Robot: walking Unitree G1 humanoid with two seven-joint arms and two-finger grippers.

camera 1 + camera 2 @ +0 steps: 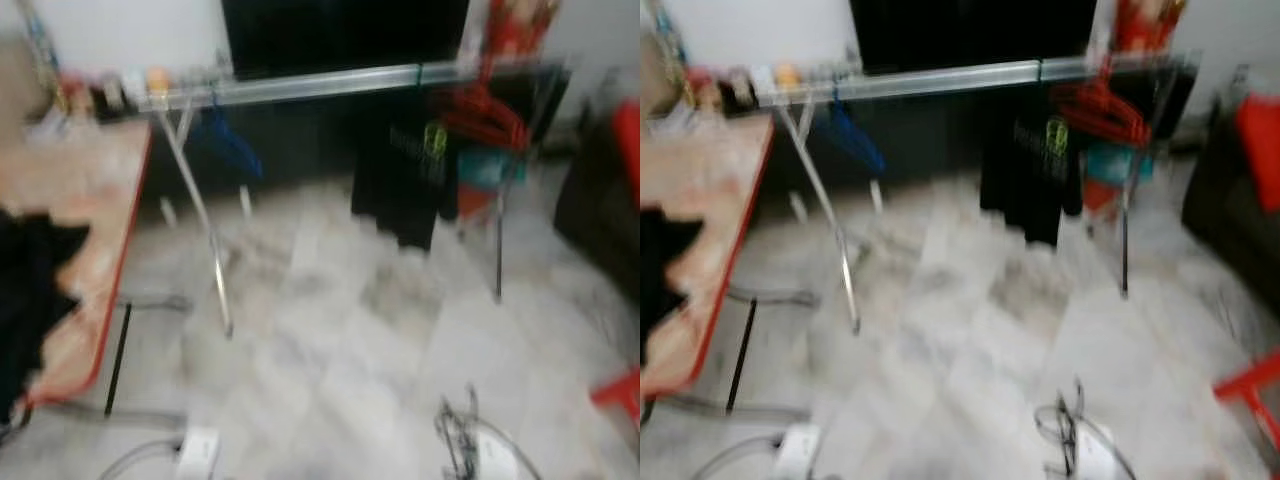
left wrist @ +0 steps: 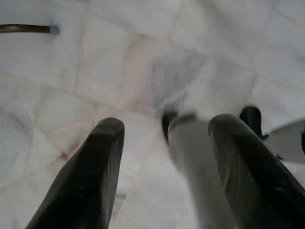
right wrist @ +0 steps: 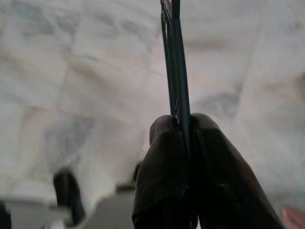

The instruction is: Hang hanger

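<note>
head views are blurred, a silver clothes rail point(image 1: 330, 82) runs across the back of the room on slanted metal legs, a blue hanger point(image 1: 228, 140) hanging near its left end, a bunch of red hangers point(image 1: 480, 112) near the right end, and a black t-shirt point(image 1: 405, 175) with a yellow-green print hanging between them. on the robot's left, a wooden table with a red edge point(image 1: 95, 215), dark cloth point(image 1: 30, 290) lying on it. pale marble floor point(image 1: 350, 340) everywhere, with a dark tangle held above it up close in the right gripper. right gripper point(image 3: 183, 124) pointing down at the tiles, fingers pinched tight on a thin dark hanger point(image 3: 175, 57) that sticks straight out past the tips. left gripper point(image 2: 164, 133) also over the floor, fingers spread wide, nothing between them.
</note>
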